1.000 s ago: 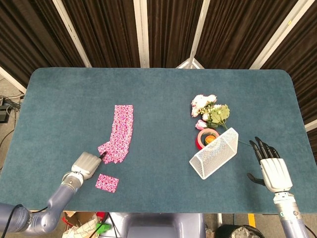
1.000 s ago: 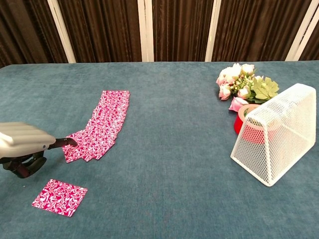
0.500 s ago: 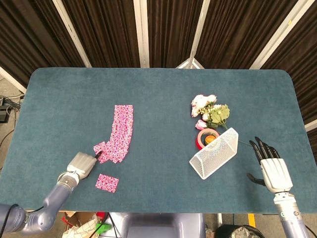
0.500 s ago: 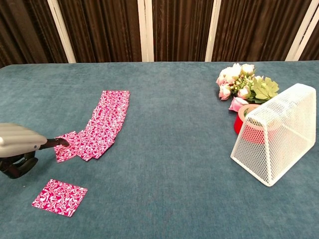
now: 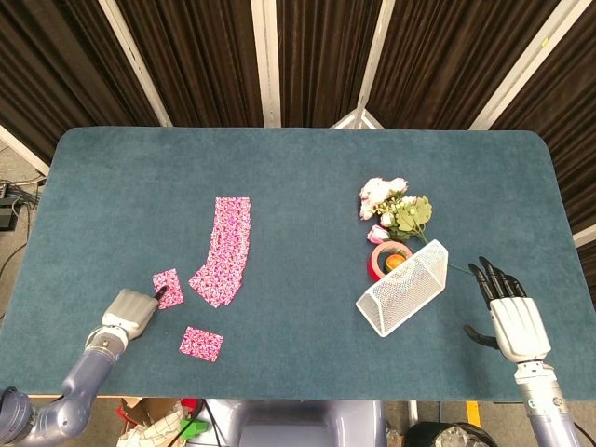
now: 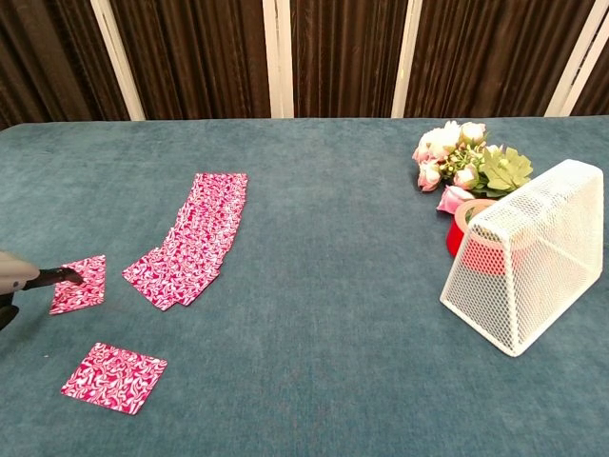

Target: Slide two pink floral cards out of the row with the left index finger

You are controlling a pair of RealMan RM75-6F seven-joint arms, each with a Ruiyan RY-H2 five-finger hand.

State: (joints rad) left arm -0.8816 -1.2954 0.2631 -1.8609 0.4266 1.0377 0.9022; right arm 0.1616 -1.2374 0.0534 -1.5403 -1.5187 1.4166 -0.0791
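Observation:
A row of overlapping pink floral cards (image 5: pixel 225 249) (image 6: pixel 195 238) runs down the left half of the teal table. One loose card (image 5: pixel 169 283) (image 6: pixel 80 284) lies just left of the row's near end, apart from it. My left hand (image 5: pixel 130 310) (image 6: pixel 17 281) has its other fingers curled in and its dark index fingertip pressing on that card's middle. A second loose card (image 5: pixel 201 343) (image 6: pixel 114 377) lies nearer the front edge. My right hand (image 5: pixel 507 312) hovers at the right front with fingers spread and holds nothing.
A white wire mesh basket (image 5: pixel 403 288) (image 6: pixel 529 268) lies tipped on its side at the right, with a red tape roll (image 5: pixel 388 258) (image 6: pixel 468 228) behind it. A bunch of artificial flowers (image 5: pixel 395 209) (image 6: pixel 466 163) lies beyond those.
My left index finger has dragged one card leftward out of the row's near end; it now lies separate from the row. The right hand has not moved.

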